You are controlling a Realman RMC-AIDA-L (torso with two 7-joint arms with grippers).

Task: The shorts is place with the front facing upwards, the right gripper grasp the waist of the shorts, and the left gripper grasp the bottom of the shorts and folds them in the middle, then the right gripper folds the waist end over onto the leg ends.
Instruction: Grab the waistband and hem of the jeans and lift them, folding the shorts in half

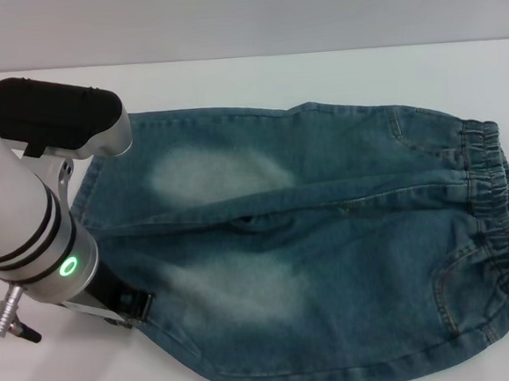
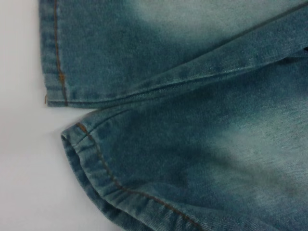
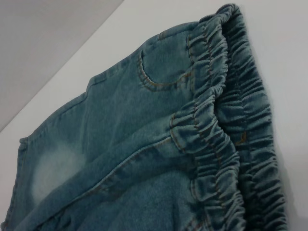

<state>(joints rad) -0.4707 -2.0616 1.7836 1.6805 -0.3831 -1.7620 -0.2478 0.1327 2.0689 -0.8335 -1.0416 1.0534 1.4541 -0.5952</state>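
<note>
The shorts (image 1: 329, 238) look soft, limp denim, best pinched at the leg ends (image 2: 62, 86) and gathered waist (image 3: 216, 139); the left gripper (image 1: 127, 306) is at a leg end, its opening impossible to judge

Tabletop (image 1: 228, 78): plain white, smooth, matte, unmarked. It fills nearly the whole head view. Far edge runs straight across near the top of that view.

Beyond the far edge: a flat pale grey band, either wall (image 1: 241, 15) or backdrop, cannot tell which. No seams, fixtures or windows visible on it.

Right wrist view: the same white surface ends along a straight diagonal edge; past it a darker grey plane (image 3: 43, 43), featureless.

Light: even, diffuse, from above. Shadows on the white surface soft and faint, no hard glare. Floor and other furniture not in view.
</note>
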